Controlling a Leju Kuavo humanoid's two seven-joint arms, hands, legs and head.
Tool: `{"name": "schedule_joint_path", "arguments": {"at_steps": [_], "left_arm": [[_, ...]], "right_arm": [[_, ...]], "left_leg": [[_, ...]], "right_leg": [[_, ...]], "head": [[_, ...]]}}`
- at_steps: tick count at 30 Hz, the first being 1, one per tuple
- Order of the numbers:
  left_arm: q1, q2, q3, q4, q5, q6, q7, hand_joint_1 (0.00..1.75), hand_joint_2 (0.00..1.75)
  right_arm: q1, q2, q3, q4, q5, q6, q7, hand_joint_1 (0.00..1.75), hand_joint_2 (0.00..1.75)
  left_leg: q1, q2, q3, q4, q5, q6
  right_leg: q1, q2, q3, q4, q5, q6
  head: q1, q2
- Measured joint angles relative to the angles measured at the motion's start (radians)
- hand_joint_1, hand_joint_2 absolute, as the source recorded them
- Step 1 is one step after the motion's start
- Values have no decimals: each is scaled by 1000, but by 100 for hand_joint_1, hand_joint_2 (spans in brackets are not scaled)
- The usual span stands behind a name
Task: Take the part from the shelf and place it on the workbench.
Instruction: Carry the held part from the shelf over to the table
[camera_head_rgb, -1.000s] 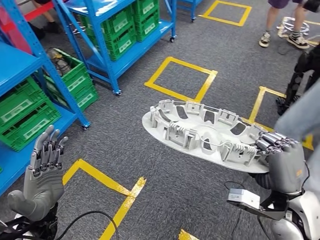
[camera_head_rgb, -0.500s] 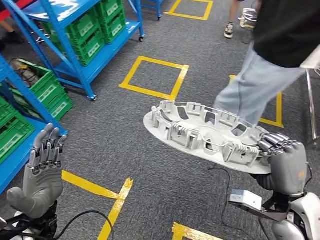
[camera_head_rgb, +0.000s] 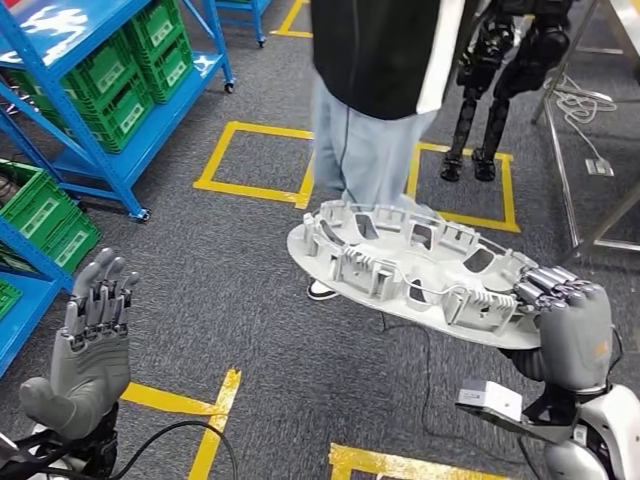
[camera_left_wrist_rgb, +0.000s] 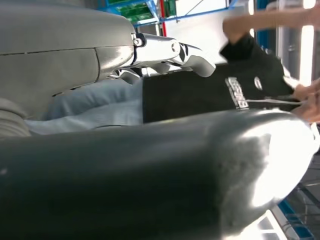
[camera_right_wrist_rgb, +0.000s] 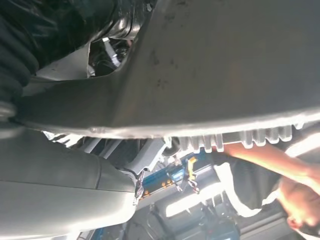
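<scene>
I see my right hand (camera_head_rgb: 570, 330) holding the big grey part (camera_head_rgb: 407, 270) by one end. The fingers (camera_head_rgb: 547, 283) are curled over the top of its rim, and the rest of the hand sits under it. The part is flat and oval, with a ring of little walls and holes on its top side. It lies almost level in the air, high above the grey carpet floor (camera_head_rgb: 249, 300), and touches nothing but my hand. In the right wrist view the smooth underside of the part (camera_right_wrist_rgb: 226, 65) runs across just above the hand.

My left hand (camera_head_rgb: 89, 350) is up and holds nothing. Its palm faces me and its fingers (camera_head_rgb: 96, 300) point up, a little apart. It is well apart from the part.

A person (camera_head_rgb: 377, 90) in a black top and light blue trousers stands just behind the part. One shoe (camera_head_rgb: 321, 290) peeks out under its edge. Blue shelves (camera_head_rgb: 113, 170) with green crates (camera_head_rgb: 113, 85) stand at the far left side of the floor. Yellow tape squares (camera_head_rgb: 253, 160) mark the carpet. Another dark robot (camera_head_rgb: 490, 90) stands on a yellow square at the far right. A black cable (camera_head_rgb: 423, 370) lies on the floor under the part.
</scene>
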Motion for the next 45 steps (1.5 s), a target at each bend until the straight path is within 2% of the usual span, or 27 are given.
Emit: {"name": "schedule_joint_path", "arguments": {"at_steps": [2, 4, 6, 8, 9, 10, 12, 14, 15, 17, 18, 20, 21, 23, 24, 26, 28, 29, 31, 33, 35, 37, 39, 40, 41, 43, 45], "left_arm": [[14, 0, 4, -4, 10, 31, 15, 0, 0], [55, 2, 18, -15, 38, 81, 34, 0, 0], [97, 5, 32, -24, 70, 100, 37, 0, 0], [127, 8, 41, -28, 83, 92, 25, 0, 0], [135, 9, 43, -28, 84, 88, 19, 0, 0], [140, 9, 45, -28, 84, 86, 14, 0, 0], [141, 10, 47, -28, 84, 85, 11, 0, 0], [144, 13, 51, -29, 84, 84, 11, 0, 0], [145, 15, 53, -30, 83, 84, 10, 0, 0], [147, 17, 54, -31, 83, 85, 10, 0, 0], [148, 18, 56, -32, 84, 87, 10, 0, 0], [151, 20, 63, -36, 85, 92, 8, 0, 0], [153, 21, 68, -37, 85, 94, 7, 0, 0], [159, 23, 76, -39, 84, 96, 6, 0, 0], [161, 24, 79, -39, 83, 96, 6, 0, 0], [161, 25, 81, -40, 83, 96, 6, 0, 0], [161, 26, 84, -43, 83, 96, 6, 0, 0], [161, 26, 85, -46, 83, 96, 6, 0, 0], [160, 27, 88, -50, 83, 96, 4, 0, 0], [158, 28, 88, -53, 83, 96, 4, 0, 0], [159, 28, 88, -55, 83, 96, 3, 0, 0], [161, 28, 89, -56, 83, 95, 2, 0, 0], [162, 28, 89, -56, 83, 95, 2, 0, 0], [161, 29, 89, -56, 83, 95, 2, 0, 0], [161, 28, 90, -56, 83, 95, 2, 0, 0], [161, 28, 90, -56, 83, 95, 2, 0, 0], [161, 29, 91, -57, 83, 95, 2, 0, 0]], "right_arm": [[-28, 1, 13, 6, -42, 46, -19, 175, 175], [-107, 6, 64, 33, -114, 127, -37, 175, 175], [-195, 16, 145, 71, -158, 171, -30, 175, 175], [-261, 21, 219, 102, -173, 172, -11, 175, 175], [-283, 22, 244, 112, -177, 170, -7, 175, 175], [-301, 22, 263, 120, -182, 166, -4, 175, 175], [-323, 22, 283, 127, -190, 159, -4, 175, 175], [-346, 22, 296, 133, -193, 152, -4, 175, 175], [-353, 22, 301, 136, -194, 150, -4, 175, 175], [-360, 22, 308, 140, -196, 146, -5, 175, 175], [-361, 22, 311, 142, -195, 144, -7, 175, 175], [-360, 21, 316, 143, -192, 135, -15, 175, 175], [-356, 21, 317, 143, -190, 127, -19, 175, 175], [-345, 21, 318, 143, -188, 113, -27, 175, 175], [-339, 21, 318, 143, -188, 109, -28, 175, 175], [-331, 21, 318, 143, -187, 106, -29, 175, 175], [-327, 21, 317, 143, -187, 106, -29, 175, 175], [-327, 21, 317, 142, -187, 105, -30, 175, 175], [-325, 21, 316, 141, -187, 104, -30, 175, 175], [-320, 17, 315, 139, -187, 103, -30, 175, 175], [-319, 13, 315, 137, -187, 103, -31, 175, 175], [-318, 12, 315, 135, -187, 102, -31, 175, 175], [-315, 12, 316, 135, -187, 102, -31, 175, 175], [-315, 11, 316, 135, -187, 102, -31, 175, 175], [-315, 11, 316, 135, -187, 102, -31, 175, 175], [-316, 10, 316, 135, -187, 102, -31, 175, 175], [-316, 9, 316, 134, -187, 102, -31, 175, 175]], "left_leg": [[-1, 18, 2, -17, 5, -1], [3, 52, 11, -37, 14, -3], [4, 87, 15, -46, 19, -4], [5, 113, 12, -45, 19, -3], [7, 122, 12, -44, 18, -4], [10, 130, 12, -42, 17, -7], [15, 141, 13, -32, 9, -18], [12, 152, 11, -16, -2, -34], [8, 160, 10, -11, -5, -39], [6, 183, 10, -8, -10, -46], [9, 176, 10, -1, -19, -50], [17, 125, -11, 61, -67, -56], [20, 89, -36, 122, -101, -58], [20, 58, -98, 253, -151, -54], [19, 53, -116, 284, -152, -50], [14, 41, -101, 231, -95, -36], [9, 1, -48, 98, -21, -22], [7, -18, -28, 49, -3, -17], [5, -31, -14, 14, 0, -10], [7, -8, -10, -5, 5, -7], [10, 20, -4, -27, 17, -4], [10, 47, -3, -34, 21, -1], [10, 75, -4, -33, 20, -1], [11, 89, -4, -32, 19, -2], [13, 101, -4, -31, 18, -5], [13, 122, -4, -23, 11, -16], [8, 139, -4, -13, 4, -27]], "right_leg": [[-4, 15, -10, -1, 7, 12], [0, -13, -31, 24, -11, 18], [2, -66, -81, 126, -67, 25], [-5, -87, -130, 245, -113, 36], [-9, -90, -136, 266, -113, 41], [-13, -95, -121, 246, -95, 45], [-15, -134, -50, 123, -41, 55], [-8, -182, 3, 25, -22, 47], [-4, -193, 8, 15, -28, 38], [-1, -170, 4, 15, -27, 16], [-2, -155, 2, 16, -25, 9], [-3, -123, 2, 13, -21, -3], [-2, -108, 1, 13, -20, -7], [2, -75, 1, 13, -19, -11], [5, -58, 1, 13, -18, -12], [9, -25, 3, 13, -17, -14], [9, 4, 4, 13, -15, -13], [8, 17, 2, 13, -13, -10], [3, 40, -8, 12, -6, 0], [1, 49, -18, 9, -2, 11], [7, -1, -44, 48, -33, 19], [7, -64, -96, 163, -98, 27], [0, -82, -137, 262, -132, 37], [-3, -86, -134, 263, -124, 42], [-6, -93, -109, 223, -100, 47], [-7, -134, -27, 84, -47, 51], [-3, -161, 19, 4, -29, 41]], "head": [[-1, 0], [0, 0], [1, 0], [2, 0], [2, 0], [3, 0], [3, 0], [5, 0], [4, 0], [0, 0], [-2, 0], [-7, 0], [-9, 0], [-11, 0], [-11, 0], [-11, 0], [-11, 0], [-11, 0], [-12, 0], [-12, 0], [-8, 0], [-4, 0], [-4, 0], [-4, 0], [-4, 0], [-2, 0], [-3, 0]]}}
